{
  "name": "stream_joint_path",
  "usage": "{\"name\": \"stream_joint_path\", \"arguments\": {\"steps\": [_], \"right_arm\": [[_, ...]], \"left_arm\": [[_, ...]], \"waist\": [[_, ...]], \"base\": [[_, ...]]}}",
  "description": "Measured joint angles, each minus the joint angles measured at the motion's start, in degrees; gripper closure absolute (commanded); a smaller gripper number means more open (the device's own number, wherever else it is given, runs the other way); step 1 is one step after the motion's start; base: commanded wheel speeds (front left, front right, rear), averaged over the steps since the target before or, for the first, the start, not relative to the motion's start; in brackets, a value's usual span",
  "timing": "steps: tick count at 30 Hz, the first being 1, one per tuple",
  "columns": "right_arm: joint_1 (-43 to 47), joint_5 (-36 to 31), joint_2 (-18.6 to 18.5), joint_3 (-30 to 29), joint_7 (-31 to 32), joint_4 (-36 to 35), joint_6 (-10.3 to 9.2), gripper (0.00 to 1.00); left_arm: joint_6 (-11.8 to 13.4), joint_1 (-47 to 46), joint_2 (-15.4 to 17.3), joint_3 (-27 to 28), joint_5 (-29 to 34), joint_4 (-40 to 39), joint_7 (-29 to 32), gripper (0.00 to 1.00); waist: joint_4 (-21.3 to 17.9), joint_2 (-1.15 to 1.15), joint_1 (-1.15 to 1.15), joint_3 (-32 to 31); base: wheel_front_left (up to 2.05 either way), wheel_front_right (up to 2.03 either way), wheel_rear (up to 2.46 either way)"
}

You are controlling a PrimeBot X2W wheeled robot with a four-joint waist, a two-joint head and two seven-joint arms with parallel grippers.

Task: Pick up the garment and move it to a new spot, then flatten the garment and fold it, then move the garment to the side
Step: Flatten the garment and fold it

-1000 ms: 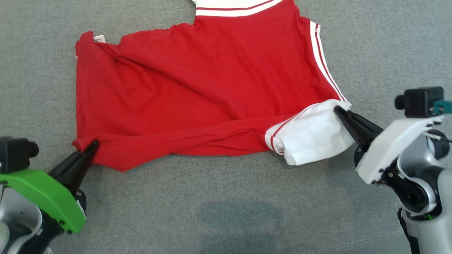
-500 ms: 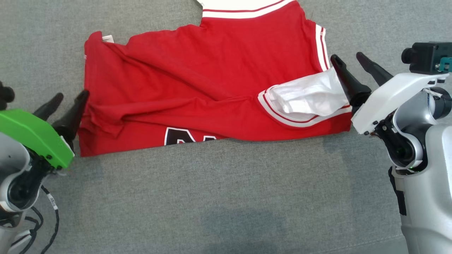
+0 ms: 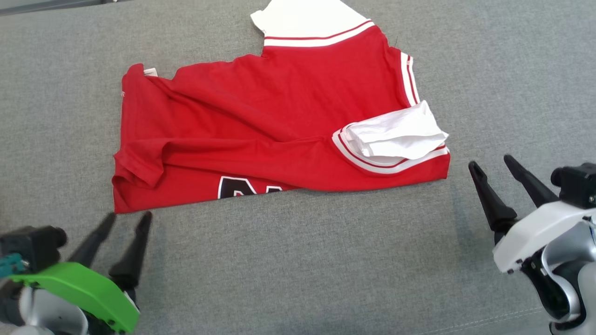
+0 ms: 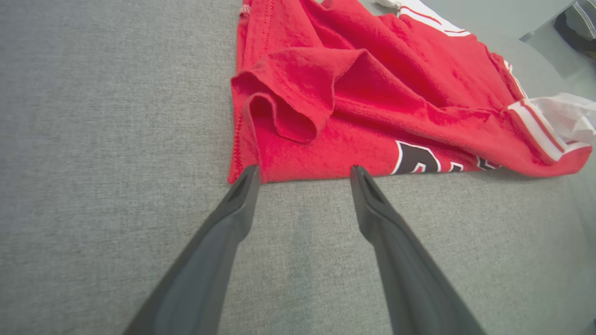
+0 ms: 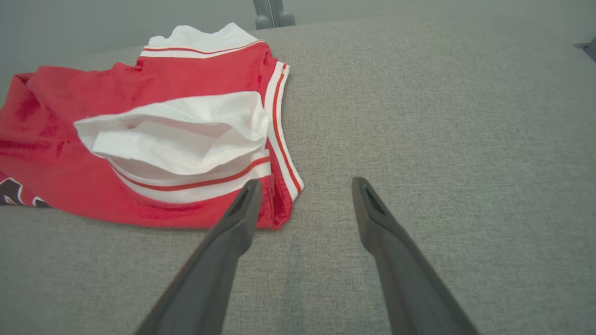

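The garment (image 3: 279, 121) is a red shirt with white striped sleeves, lying on the grey fabric surface (image 3: 302, 270), its near part folded up over itself. A rumpled white sleeve (image 3: 396, 137) rests on its right end, and part of a black print (image 3: 242, 188) shows along the near edge. My left gripper (image 3: 128, 218) stands open just below the shirt's lower left corner (image 4: 242, 172), nothing between its fingers. To the right of the shirt's lower right corner (image 5: 279, 218), my right gripper (image 3: 491, 163) is open too, apart from the cloth. The garment (image 4: 354, 97) (image 5: 153, 139) appears in both wrist views.
The grey surface (image 5: 442, 116) stretches on all sides of the shirt. A metal post (image 5: 272, 11) stands beyond its far edge, and a dark striped object (image 4: 577, 25) sits past the far right corner.
Both grippers opened and let go of the shirt's near edge, which now lies folded over the body. Both have since drawn back toward me. The camera has also shifted.
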Motion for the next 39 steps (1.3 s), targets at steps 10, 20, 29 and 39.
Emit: {"name": "stream_joint_path", "arguments": {"steps": [10,20,29,39], "right_arm": [[-2.31,-0.98,-1.24,2.48,-1.68,6.16,0.0,0.0],[-5.45,2.33,-1.4,6.91,-0.69,10.82,0.01,0.0],[-7.34,8.17,-1.21,7.98,2.02,13.19,0.0,0.27],[-10.05,23.09,-3.99,4.78,11.13,7.97,0.0,1.0]], "left_arm": [[-1.08,-5.05,-1.79,-2.68,0.35,4.26,3.55,0.0],[-2.59,-9.92,-4.61,-3.93,0.81,12.65,4.55,0.0],[-6.25,-12.54,-7.62,-4.98,-0.86,16.46,5.38,1.0],[-11.71,-13.06,-5.78,-2.09,-9.85,12.33,10.46,1.0]], "waist": [[1.29,0.0,0.0,3.59],[2.14,0.0,0.0,4.39],[2.9,0.0,0.0,3.45],[3.13,0.0,0.0,1.99]], "base": [[0.0,0.0,0.0],[0.0,0.0,0.0],[0.0,0.0,0.0],[0.0,0.0,0.0]]}}
